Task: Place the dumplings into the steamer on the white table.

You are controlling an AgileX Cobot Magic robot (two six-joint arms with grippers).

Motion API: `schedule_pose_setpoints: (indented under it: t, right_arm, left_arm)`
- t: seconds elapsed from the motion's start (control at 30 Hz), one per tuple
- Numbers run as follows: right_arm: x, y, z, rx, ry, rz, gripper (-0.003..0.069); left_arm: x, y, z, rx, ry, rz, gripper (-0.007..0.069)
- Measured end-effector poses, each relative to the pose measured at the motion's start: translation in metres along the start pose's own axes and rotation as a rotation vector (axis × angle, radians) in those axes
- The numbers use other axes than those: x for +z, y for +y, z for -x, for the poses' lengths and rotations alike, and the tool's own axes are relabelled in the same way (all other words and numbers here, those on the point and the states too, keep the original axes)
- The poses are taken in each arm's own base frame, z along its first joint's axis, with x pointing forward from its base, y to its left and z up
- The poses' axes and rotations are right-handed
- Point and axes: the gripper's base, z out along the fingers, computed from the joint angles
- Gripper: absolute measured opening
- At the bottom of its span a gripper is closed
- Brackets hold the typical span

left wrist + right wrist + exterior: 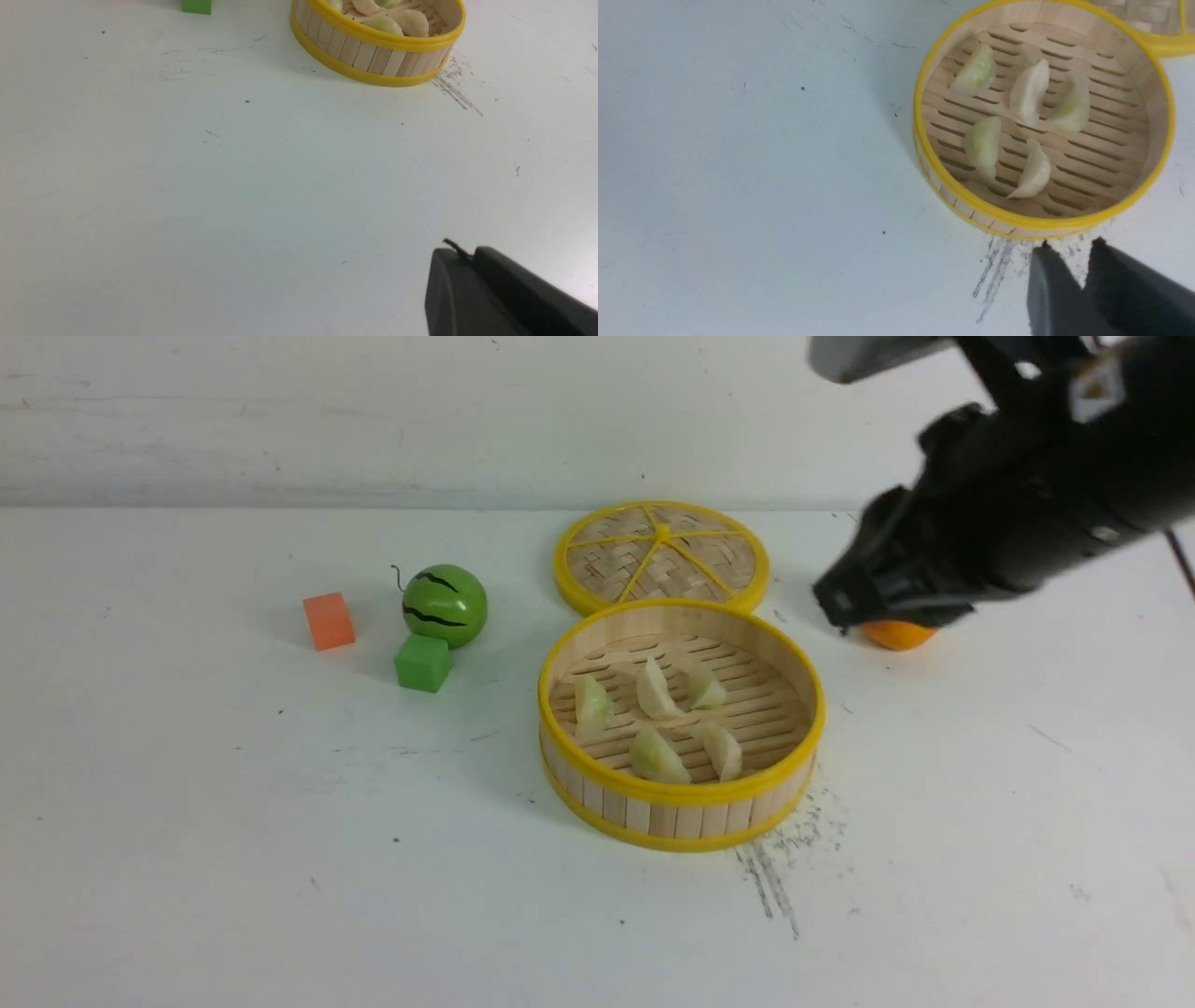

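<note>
The steamer stands on the white table right of centre. Several pale cream and greenish dumplings lie on its slatted floor, none outside it. They also show in the right wrist view, inside the steamer. My right gripper is empty, its tips a little apart, above the table near the steamer's rim. In the front view the right gripper hangs to the steamer's far right. My left gripper is shut and empty, over bare table short of the steamer.
The flat woven lid lies behind the steamer, touching it. A toy watermelon, an orange cube and a green cube sit to the left. An orange fruit lies under the right arm. A dark scratch smear marks the table.
</note>
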Motion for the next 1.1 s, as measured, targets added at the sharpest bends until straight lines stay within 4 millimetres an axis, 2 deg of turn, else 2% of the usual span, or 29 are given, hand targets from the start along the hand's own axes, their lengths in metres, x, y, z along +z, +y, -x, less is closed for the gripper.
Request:
schedule_pose_setpoints:
  t: [0.13, 0.27, 0.43, 0.6, 0.73, 0.83, 0.87, 0.93, 1.0, 1.07, 1.1]
  right_arm:
    - [-0.034, 0.005, -0.039, -0.001, -0.12, -0.019, -0.0018]
    - [-0.061, 0.01, -0.074, 0.002, -0.248, -0.029, -0.002]
    - [-0.079, 0.013, -0.108, 0.004, -0.349, -0.036, -0.002]
    - [-0.083, 0.015, -0.129, -0.003, -0.311, -0.031, -0.0018]
    - [-0.089, 0.016, -0.136, -0.008, -0.305, -0.033, -0.0018]
    - [-0.109, 0.018, -0.142, 0.002, -0.401, -0.05, -0.0022]
    - [-0.11, 0.017, -0.142, 0.003, -0.403, -0.052, -0.0022]
    - [-0.129, 0.018, -0.149, 0.001, -0.497, -0.075, -0.0022]
    - [-0.139, 0.018, -0.155, -0.005, -0.54, -0.103, -0.0022]
    - [-0.139, 0.016, -0.161, -0.008, -0.566, -0.125, -0.0022]
    - [-0.134, 0.013, -0.168, -0.009, -0.576, -0.147, -0.0022]
  left_arm:
    - [0.0, 0.0, 0.0, 0.0, 0.0, 0.0, 0.0038]
    - [0.0, 0.0, 0.0, 0.0, 0.0, 0.0, 0.0038]
    - [0.0, 0.0, 0.0, 0.0, 0.0, 0.0, 0.0046]
    - [0.0, 0.0, 0.0, 0.0, 0.0, 0.0, 0.0049]
    - [0.0, 0.0, 0.0, 0.0, 0.0, 0.0, 0.0055]
    - [0.0, 0.0, 0.0, 0.0, 0.0, 0.0, 0.0057]
    - [0.0, 0.0, 0.0, 0.0, 0.0, 0.0, 0.0057]
    - [0.0, 0.0, 0.0, 0.0, 0.0, 0.0, 0.006]
    - [0.0, 0.0, 0.0, 0.0, 0.0, 0.0, 0.0063]
    - [0.0, 0.0, 0.0, 0.0, 0.0, 0.0, 0.0066]
    - [0.0, 0.0, 0.0, 0.0, 0.0, 0.0, 0.0069]
